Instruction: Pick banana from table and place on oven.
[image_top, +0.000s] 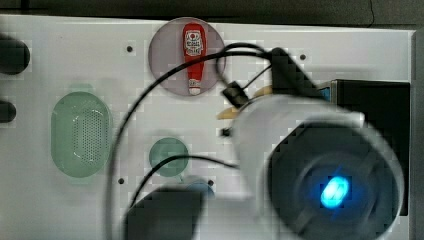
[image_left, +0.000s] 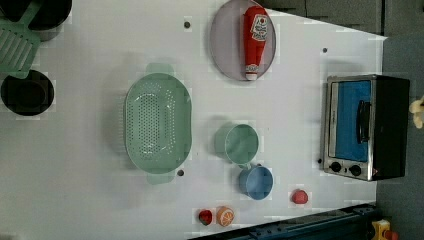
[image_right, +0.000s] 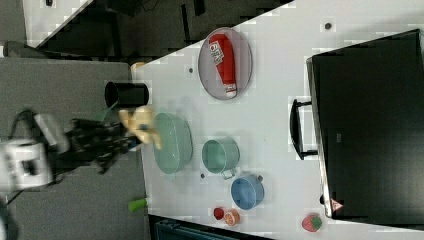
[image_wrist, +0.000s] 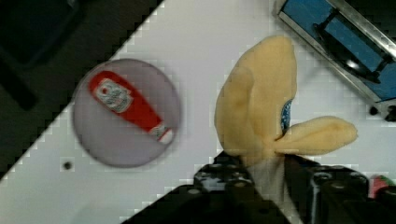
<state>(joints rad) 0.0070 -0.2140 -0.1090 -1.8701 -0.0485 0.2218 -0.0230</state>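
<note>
One gripper (image_wrist: 266, 175) clamped on banana (image_wrist: 261, 102), raised well above table (image_wrist: 196, 42); oven (image_wrist: 345, 46) below, beside it.

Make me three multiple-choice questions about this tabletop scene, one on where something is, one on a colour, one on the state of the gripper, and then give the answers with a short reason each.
1. Where does the ketchup bottle lie?
A. in the green colander
B. on the round plate
C. on top of the oven

2. What colour is the glass door of the oven?
A. blue
B. red
C. yellow

3. What is the gripper doing?
A. hanging open with nothing in it
B. shut on the banana
C. shut on the blue cup

Answers: 1 B, the left view shows the bottle lying on the plate. 2 A, the left view shows the door tinted blue. 3 B, the wrist view shows the banana's stem clamped in the gripper, above the table.
</note>
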